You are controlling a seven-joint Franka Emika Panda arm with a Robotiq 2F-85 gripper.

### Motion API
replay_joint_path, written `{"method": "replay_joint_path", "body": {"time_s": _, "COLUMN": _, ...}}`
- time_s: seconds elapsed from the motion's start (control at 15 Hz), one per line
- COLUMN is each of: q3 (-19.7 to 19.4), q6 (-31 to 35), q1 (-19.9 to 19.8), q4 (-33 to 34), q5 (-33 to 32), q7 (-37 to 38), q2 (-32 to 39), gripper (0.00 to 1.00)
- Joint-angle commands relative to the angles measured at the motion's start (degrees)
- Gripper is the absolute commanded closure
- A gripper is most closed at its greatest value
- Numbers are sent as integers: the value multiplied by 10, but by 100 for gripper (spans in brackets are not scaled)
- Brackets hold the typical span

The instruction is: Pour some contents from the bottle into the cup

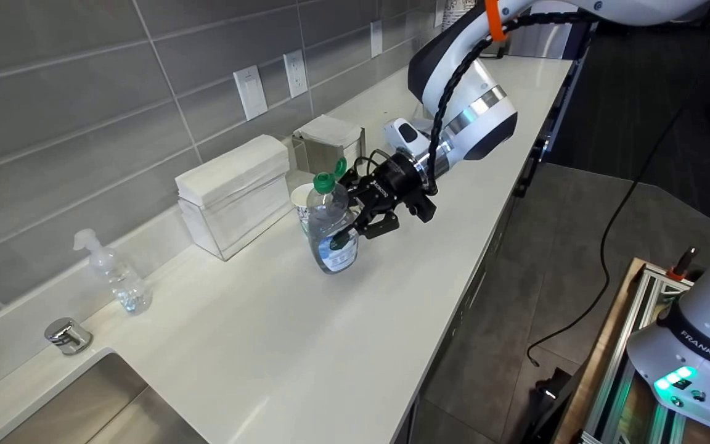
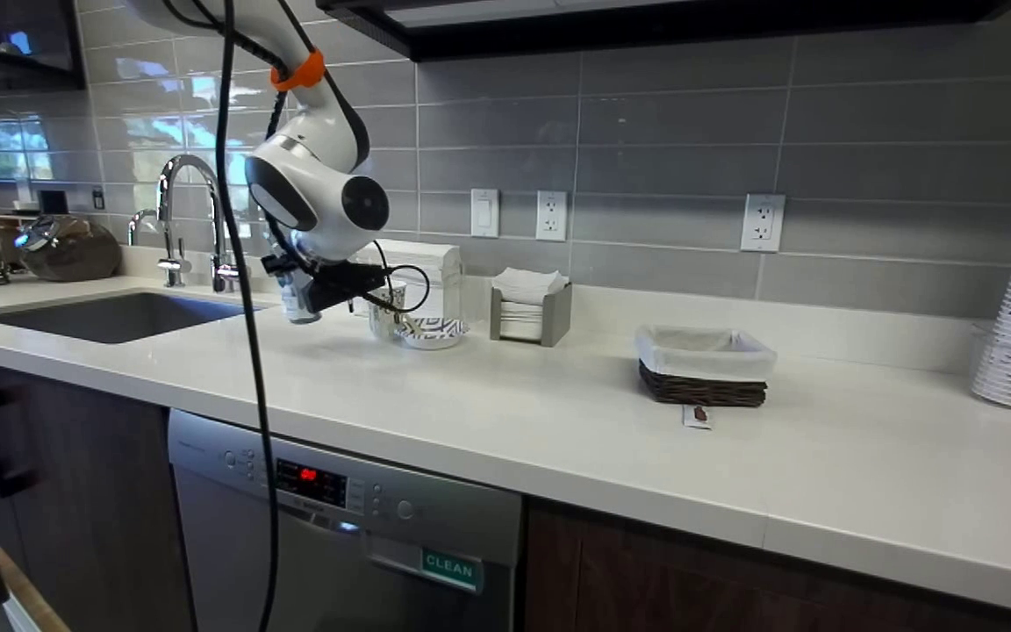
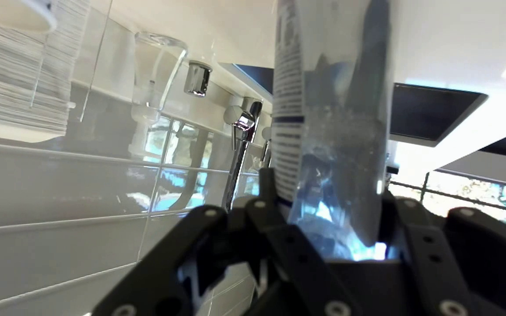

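One mid-body pinch of the claw [image 1: 344,208] around the bottle [image 1: 324,221], raised above the worktop [image 1: 330,345], presumably leaving its green cap [image 1: 323,182] free for pouring into the cup [image 1: 300,198] near the wall-side edge.

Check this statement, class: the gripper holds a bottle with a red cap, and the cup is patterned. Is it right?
Not quite: the cap is green, not red, as an exterior view shows. The gripper does hold the bottle, and the cup is patterned.
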Motion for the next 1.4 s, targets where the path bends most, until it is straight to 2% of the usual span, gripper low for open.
{"method": "replay_joint_path", "body": {"time_s": 0.0, "q3": 1, "q6": 0, "q1": 5, "q4": -15, "q5": 122, "q7": -89, "q2": 8, "gripper": 77}}
{"method": "replay_joint_path", "body": {"time_s": 0.07, "q3": -3, "q6": 10, "q1": 3, "q4": -2, "q5": 101, "q7": -37, "q2": -19, "gripper": 77}}
{"method": "replay_joint_path", "body": {"time_s": 0.13, "q3": -5, "q6": 17, "q1": 3, "q4": -2, "q5": 113, "q7": -36, "q2": -18, "gripper": 77}}
{"method": "replay_joint_path", "body": {"time_s": 0.2, "q3": -5, "q6": 13, "q1": 3, "q4": -11, "q5": 151, "q7": -70, "q2": -2, "gripper": 77}}
{"method": "replay_joint_path", "body": {"time_s": 0.33, "q3": -8, "q6": 24, "q1": 2, "q4": -9, "q5": 163, "q7": -47, "q2": -5, "gripper": 77}}
{"method": "replay_joint_path", "body": {"time_s": 0.6, "q3": -7, "q6": 20, "q1": 5, "q4": -22, "q5": 198, "q7": -57, "q2": 27, "gripper": 77}}
{"method": "replay_joint_path", "body": {"time_s": 1.07, "q3": -13, "q6": 24, "q1": 9, "q4": -20, "q5": 156, "q7": -49, "q2": 42, "gripper": 77}}
{"method": "replay_joint_path", "body": {"time_s": 1.13, "q3": -12, "q6": 25, "q1": 9, "q4": -21, "q5": 153, "q7": -49, "q2": 41, "gripper": 27}}
{"method": "replay_joint_path", "body": {"time_s": 1.2, "q3": -12, "q6": 23, "q1": 10, "q4": -21, "q5": 149, "q7": -49, "q2": 41, "gripper": 26}}
{"method": "replay_joint_path", "body": {"time_s": 1.33, "q3": -10, "q6": 23, "q1": 13, "q4": -28, "q5": 136, "q7": -49, "q2": 36, "gripper": 13}}
